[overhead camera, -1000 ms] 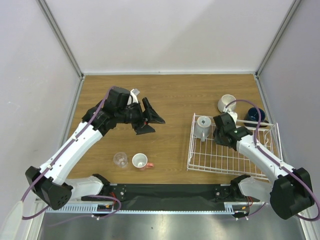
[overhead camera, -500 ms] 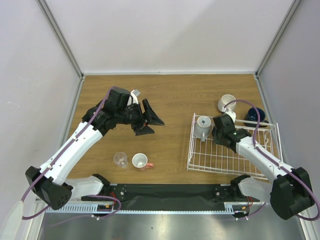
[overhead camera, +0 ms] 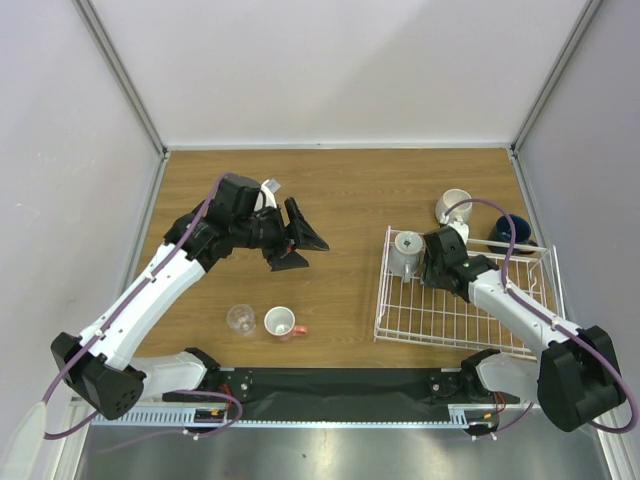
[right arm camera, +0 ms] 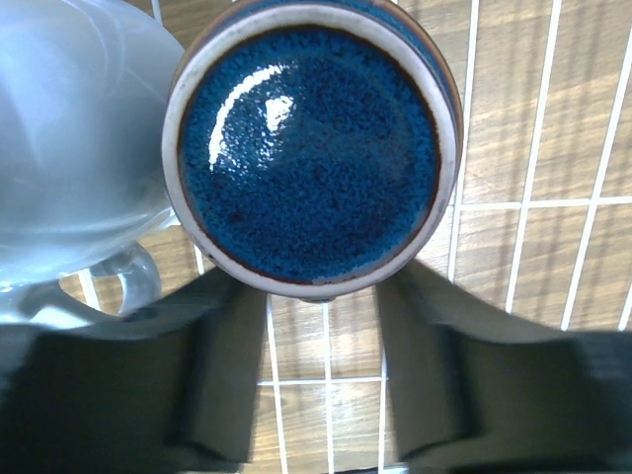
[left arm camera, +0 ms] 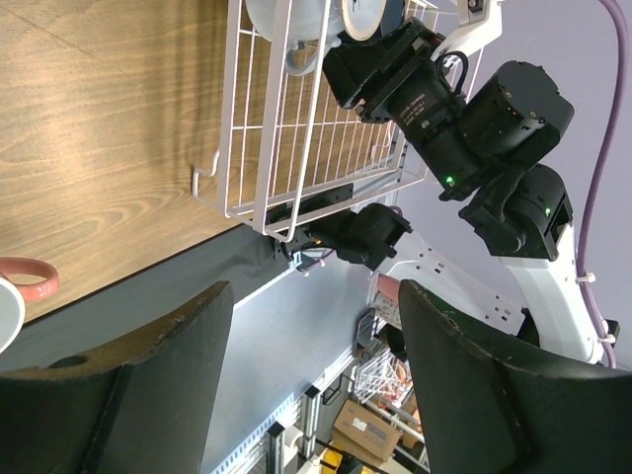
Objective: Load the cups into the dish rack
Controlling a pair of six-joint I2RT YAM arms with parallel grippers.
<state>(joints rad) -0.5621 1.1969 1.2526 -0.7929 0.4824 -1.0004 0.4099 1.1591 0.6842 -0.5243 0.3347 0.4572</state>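
Right gripper (right arm camera: 321, 331) is hanging over the far-left corner of the white wire-grid dish rack (overhead camera: 470, 322). Its fingers (right arm camera: 222, 370) are standing apart, with rack wires showing in the gap. The round dark blue glazed cup with a cream rim (right arm camera: 311, 148) is sitting in the rack just past the fingertips, seen end-on and not clamped as far as shows. It is just beside the pale grey-blue handled mug (right arm camera: 69, 128); cannot tell if they are touching. Left gripper (left arm camera: 311, 395) is hovering wide open and empty over the wooden table (overhead camera: 350, 190). The reddish-pink cup with white inside (overhead camera: 281, 323) and the small clear glass (overhead camera: 240, 319) are waiting near the left arm's base, and the cream-white mug (overhead camera: 455, 206) is sitting beyond the rack's far edge. Probably the set-down step. Risks: a fingertip could be catching the blue cup's rim on pull-back and tipping it on the wires, or shoving it into the grey mug's handle, since the fit there is tight.
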